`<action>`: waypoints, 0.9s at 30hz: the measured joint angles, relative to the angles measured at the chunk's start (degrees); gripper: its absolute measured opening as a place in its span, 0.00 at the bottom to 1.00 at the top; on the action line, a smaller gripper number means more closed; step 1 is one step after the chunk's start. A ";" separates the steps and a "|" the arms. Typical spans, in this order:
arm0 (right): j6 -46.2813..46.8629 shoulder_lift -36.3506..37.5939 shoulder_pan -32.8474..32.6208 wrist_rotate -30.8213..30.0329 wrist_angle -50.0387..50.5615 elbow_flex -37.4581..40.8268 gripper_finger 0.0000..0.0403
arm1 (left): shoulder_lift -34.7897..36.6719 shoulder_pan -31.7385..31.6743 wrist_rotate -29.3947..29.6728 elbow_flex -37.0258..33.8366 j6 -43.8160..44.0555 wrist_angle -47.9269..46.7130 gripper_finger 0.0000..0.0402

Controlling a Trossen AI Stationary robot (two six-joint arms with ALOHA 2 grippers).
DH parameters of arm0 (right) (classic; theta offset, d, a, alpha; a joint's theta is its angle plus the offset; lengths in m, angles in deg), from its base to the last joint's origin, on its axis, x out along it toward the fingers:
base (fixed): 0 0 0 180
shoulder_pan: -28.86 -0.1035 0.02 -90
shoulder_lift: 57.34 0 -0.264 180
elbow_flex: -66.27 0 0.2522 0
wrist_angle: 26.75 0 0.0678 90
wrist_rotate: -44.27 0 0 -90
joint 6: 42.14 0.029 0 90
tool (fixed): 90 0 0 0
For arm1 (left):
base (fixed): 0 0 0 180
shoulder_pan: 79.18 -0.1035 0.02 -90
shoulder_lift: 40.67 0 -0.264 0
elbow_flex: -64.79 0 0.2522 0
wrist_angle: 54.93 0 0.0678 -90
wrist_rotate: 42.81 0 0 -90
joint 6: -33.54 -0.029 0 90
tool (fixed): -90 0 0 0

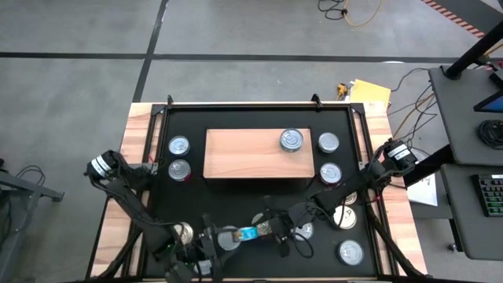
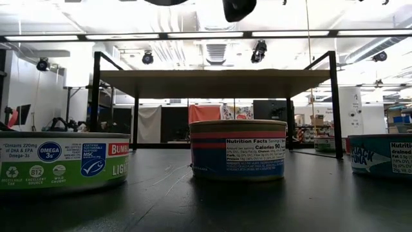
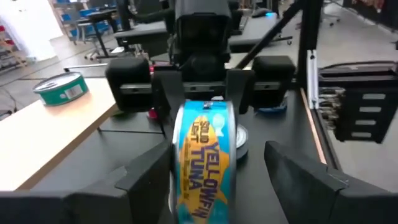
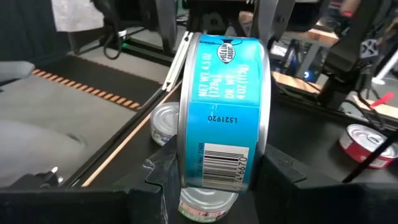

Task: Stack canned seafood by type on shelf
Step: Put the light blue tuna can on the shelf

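Observation:
The light-wood shelf stands mid-table on the black mat and bears one tin, seen green-labelled in the left wrist view. Other tins rest flat on the mat to its left, right and near side. Above the near middle, my right gripper is shut on a blue yellowfin tuna tin. My left gripper is open, one finger on either side of that tin, with a clear gap at one finger. My right gripper pinches the blue tin by its two flat faces between its two fingers. The fingers reach in roughly level from the table's right. The tin stands on edge with its label band facing out, lifted clear of the mat.
Two tins lie on the mat under the left arm, and another lies under the held tin. The low view shows three tins before the shelf on its black legs. Cables and a side desk lie right of the table.

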 joint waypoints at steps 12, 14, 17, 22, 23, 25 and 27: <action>-5.62 -0.09 -1.64 1.42 -3.03 -0.68 0.34 | -0.52 -1.16 -0.73 -1.21 3.30 -0.09 0.60; -5.76 -0.09 -1.71 1.32 -3.38 -0.72 0.34 | -1.07 -1.40 -0.82 -1.00 1.79 0.09 0.60; -5.62 -0.09 -1.73 1.62 -3.30 -0.74 0.34 | -1.66 -1.43 -0.60 -0.73 -0.48 2.39 0.56; -5.43 -0.09 -1.88 1.14 -3.20 -0.74 0.34 | -2.72 -1.91 -0.66 -0.73 -0.40 2.97 0.41; -5.21 -0.09 -1.88 0.98 -3.22 -0.74 0.34 | -2.78 -1.95 -0.67 -0.73 -0.42 3.04 0.36; -3.82 -0.09 -1.88 0.92 -3.20 -0.74 0.34 | -2.78 -2.08 -0.39 -0.73 -0.53 2.99 0.30; -3.94 -0.09 -1.88 0.91 -2.96 -0.74 0.41 | -2.78 -2.17 0.29 -0.73 0.27 3.35 0.30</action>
